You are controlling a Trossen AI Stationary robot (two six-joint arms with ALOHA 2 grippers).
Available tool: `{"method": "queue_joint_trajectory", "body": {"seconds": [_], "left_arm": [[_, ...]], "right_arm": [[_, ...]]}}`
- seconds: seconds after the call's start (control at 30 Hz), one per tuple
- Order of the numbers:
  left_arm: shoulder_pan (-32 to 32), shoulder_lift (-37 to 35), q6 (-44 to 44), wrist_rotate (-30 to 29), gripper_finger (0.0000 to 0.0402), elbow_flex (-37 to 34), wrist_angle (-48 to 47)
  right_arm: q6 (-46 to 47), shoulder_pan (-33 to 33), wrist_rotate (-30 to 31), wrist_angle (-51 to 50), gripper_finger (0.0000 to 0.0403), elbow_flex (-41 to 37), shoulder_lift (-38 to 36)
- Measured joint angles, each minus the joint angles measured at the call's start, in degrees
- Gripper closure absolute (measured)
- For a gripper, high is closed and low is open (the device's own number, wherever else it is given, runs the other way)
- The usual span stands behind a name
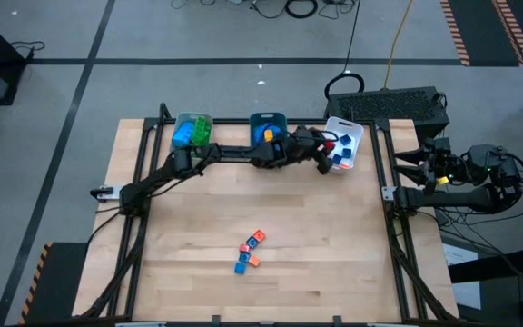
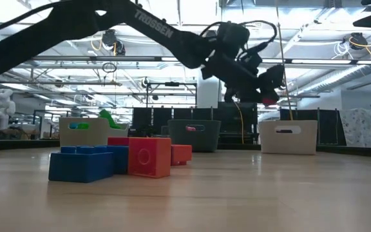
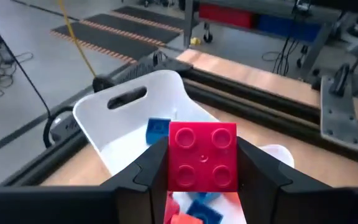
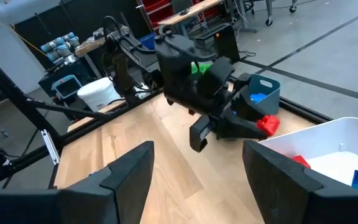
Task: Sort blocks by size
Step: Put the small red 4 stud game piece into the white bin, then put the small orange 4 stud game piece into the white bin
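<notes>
Over white tray (image 1: 353, 136) at table's far edge: left arm stretched long across table, left gripper (image 1: 328, 150) squeezing red block (image 3: 202, 155) between its fingers, half closed around it. Right arm parked off table's right side, right gripper (image 4: 194, 168) partly open, holding nothing. Left wrist view shows blue blocks (image 3: 158, 130) already inside white tray; low view hides them behind tray wall. Low view shows loose blocks (image 2: 111, 158) on table up close; high view shows this small pile (image 1: 251, 251) near table's middle, well apart from trays.
</notes>
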Motion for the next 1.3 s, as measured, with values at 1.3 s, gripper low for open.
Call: {"method": "queue_joint_trajectory", "body": {"seconds": [1.3], "left_arm": [[-24.3,-9.2,-9.6,-0.3,0.0126,11.8,-66.9]], "right_arm": [[-1.2,0.0,-0.2,0.1,0.0165,0.0,0.0]]}}
